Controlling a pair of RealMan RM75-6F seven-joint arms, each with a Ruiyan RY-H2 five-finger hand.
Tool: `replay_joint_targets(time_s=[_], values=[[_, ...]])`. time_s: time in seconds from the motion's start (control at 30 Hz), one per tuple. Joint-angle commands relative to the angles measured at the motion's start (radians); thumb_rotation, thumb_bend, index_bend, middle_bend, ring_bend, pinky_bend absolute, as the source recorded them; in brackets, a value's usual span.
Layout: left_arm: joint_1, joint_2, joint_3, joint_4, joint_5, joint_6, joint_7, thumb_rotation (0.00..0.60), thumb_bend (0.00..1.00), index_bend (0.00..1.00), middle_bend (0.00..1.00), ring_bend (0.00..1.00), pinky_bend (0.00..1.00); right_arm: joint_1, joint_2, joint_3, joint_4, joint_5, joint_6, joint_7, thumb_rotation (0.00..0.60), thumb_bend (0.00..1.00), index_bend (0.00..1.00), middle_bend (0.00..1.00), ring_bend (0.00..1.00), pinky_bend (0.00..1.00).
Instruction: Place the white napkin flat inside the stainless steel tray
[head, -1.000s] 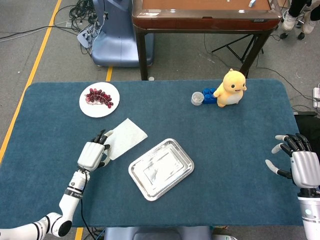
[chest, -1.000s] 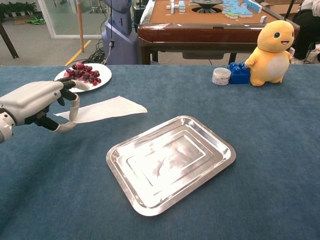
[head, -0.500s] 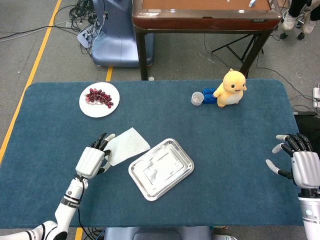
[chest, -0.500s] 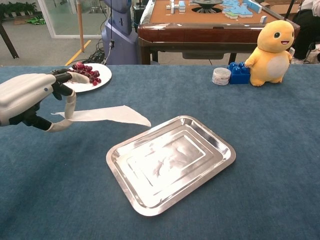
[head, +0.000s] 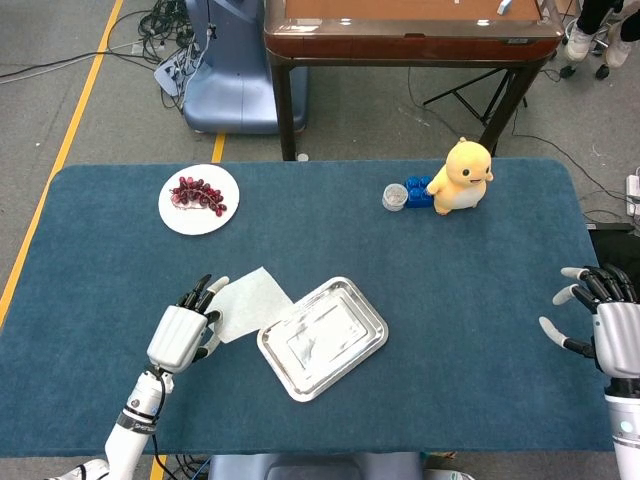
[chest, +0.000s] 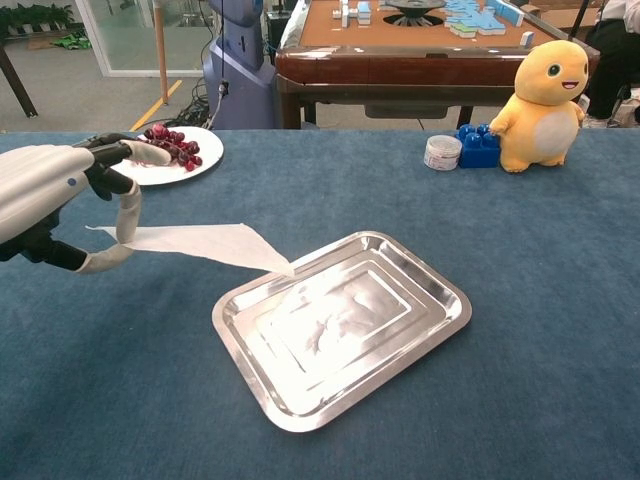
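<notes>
napkin (head: 248, 301) left of tray (head: 372, 340), corner overlapping

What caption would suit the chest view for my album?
Left hand holds a white napkin, its corner reaching the steel tray's rim.

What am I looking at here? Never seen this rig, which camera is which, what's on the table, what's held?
A two-armed robot with human-like hands works at a blue table. One picture looks down from its head, the other looks forward from its chest. The left hand pinches a white napkin in its fingers, the napkin's far corner at the rim of a steel tray. The right hand is open and holds nothing. Also there: a plate of grapes, a yellow plush toy, a blue block, a small jar.
</notes>
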Motion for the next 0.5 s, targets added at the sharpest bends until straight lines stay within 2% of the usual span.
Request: replay_joint_targets(time_s=[0.03, 0.5], values=[[0.008, 0.003, 0.007, -0.013, 0.011, 0.008, 0.005, 0.600, 0.67, 0.66, 0.14, 0.05, 0.31, 0.000, 0.001, 0.001, 0.001, 0.002, 0.000, 0.001, 0.600, 0.19, 0.52, 0.30, 0.18, 0.10], [0.049, 0.009, 0.051, -0.093, 0.081, 0.046, 0.074, 0.600, 0.66, 0.67, 0.14, 0.05, 0.31, -0.006, 0.013, 0.007, 0.001, 0.006, 0.007, 0.017, 0.600, 0.19, 0.52, 0.30, 0.18, 0.10]])
